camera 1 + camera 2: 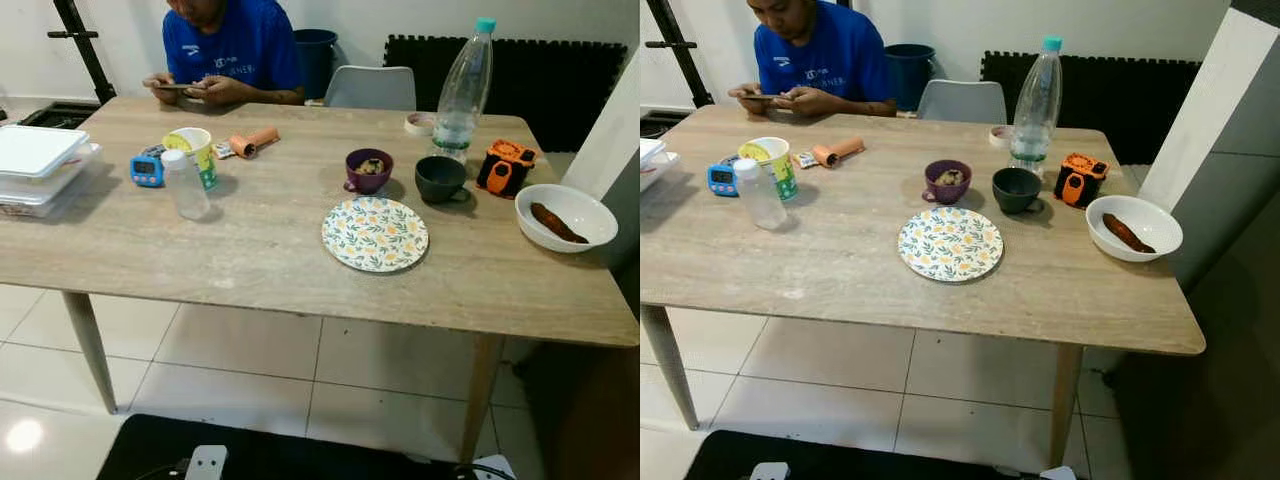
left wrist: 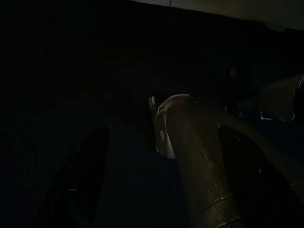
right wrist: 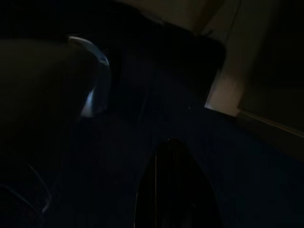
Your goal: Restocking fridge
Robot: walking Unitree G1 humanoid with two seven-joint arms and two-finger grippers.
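1. left eye view: a wooden bench (image 1: 250, 250) carries the stock. a tall water bottle (image 1: 463, 90) stands at the far side, with a dark cup (image 1: 440, 178) and a purple bowl (image 1: 369, 170) near its foot. a floral plate (image 1: 375, 233) lies at mid bench. a white bowl (image 1: 565, 216) holding a brown food piece sits near the right edge. a small bottle (image 1: 184, 184) stands just beside a printed cup (image 1: 193, 150) and a blue timer (image 1: 146, 170). stacked white boxes (image 1: 35, 165) sit at the left end. a person (image 1: 230, 50) sits at the far side, busy with a phone.
2. right eye view: same layout. an orange gadget (image 1: 1080, 178) sits between the dark cup and the white bowl.
3. left wrist view: very dark. the left hand (image 2: 142, 180) hangs low; whether it is spread or closed cannot be told, nor any load.
4. right wrist view: very dark. the right hand (image 3: 173, 185) likewise; cannot tell.
5. risks, as judged: the tall bottle could topple if nudged high up; the white bowl lies close to the edge and could be knocked off; the cluttered far side and the seated person narrow any reach.
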